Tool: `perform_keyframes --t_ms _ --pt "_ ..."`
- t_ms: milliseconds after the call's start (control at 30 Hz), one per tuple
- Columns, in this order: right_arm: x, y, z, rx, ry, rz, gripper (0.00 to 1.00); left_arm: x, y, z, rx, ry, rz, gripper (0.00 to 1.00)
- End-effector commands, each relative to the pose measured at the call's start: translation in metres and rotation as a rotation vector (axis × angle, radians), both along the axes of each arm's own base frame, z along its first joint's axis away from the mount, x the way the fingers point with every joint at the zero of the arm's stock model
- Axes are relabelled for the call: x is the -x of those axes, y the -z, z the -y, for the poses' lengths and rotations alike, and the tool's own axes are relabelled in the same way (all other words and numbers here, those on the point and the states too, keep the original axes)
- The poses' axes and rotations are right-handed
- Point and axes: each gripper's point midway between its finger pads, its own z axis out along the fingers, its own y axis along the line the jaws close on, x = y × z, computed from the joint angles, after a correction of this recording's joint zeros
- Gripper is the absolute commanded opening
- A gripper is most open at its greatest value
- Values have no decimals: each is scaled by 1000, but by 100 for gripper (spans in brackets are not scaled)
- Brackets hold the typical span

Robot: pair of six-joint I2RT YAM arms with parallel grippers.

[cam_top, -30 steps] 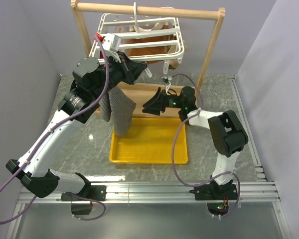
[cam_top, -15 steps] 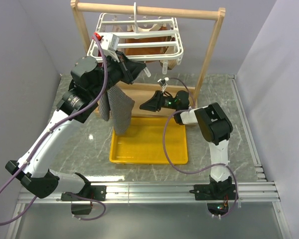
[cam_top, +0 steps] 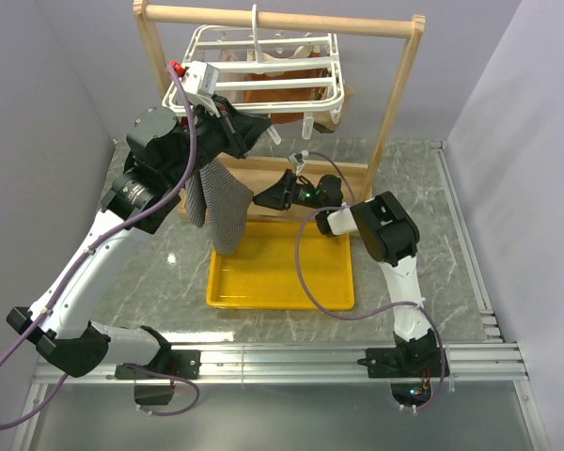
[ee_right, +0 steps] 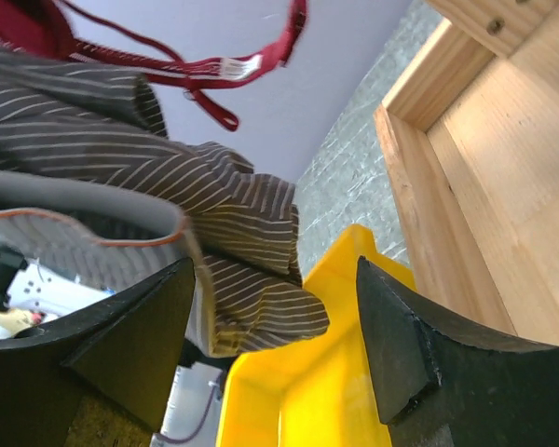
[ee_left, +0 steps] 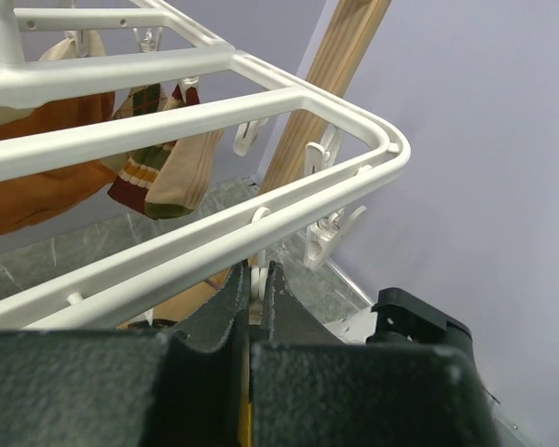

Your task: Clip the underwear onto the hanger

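Observation:
The grey striped underwear hangs below the front left of the white hanger, over the yellow tray's left end. My left gripper is up at the hanger's front rail, and in the left wrist view it is shut on a small white clip dangling from the rail. My right gripper is open and empty, pointing left just beside the underwear's right edge. In the right wrist view its open jaws frame the underwear's lower folds.
The yellow tray lies under both grippers and also shows in the right wrist view. The wooden frame stand carries the hanger. Orange-brown garments hang from the hanger's far side. Dark red underwear hangs above the grey pair.
My right gripper has moved slightly left, closer to the underwear. My left arm has shifted slightly up and left, still at the rail.

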Motion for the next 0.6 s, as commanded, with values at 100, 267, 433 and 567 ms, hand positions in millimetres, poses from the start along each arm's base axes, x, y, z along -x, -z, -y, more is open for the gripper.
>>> perform_keyframes --t_ms 100,267,433,567 --pt "23 -80 -3 -259 -2 376 77 14 -20 -9 34 13 42 0" --pt "30 -93 -3 -271 5 409 76 13 -19 -10 29 15 44 0" --pt "38 -98 -1 -264 -13 424 75 11 -17 -11 26 15 42 0" --pt "44 -107 3 -264 -20 444 74 13 -17 -12 30 15 42 0"
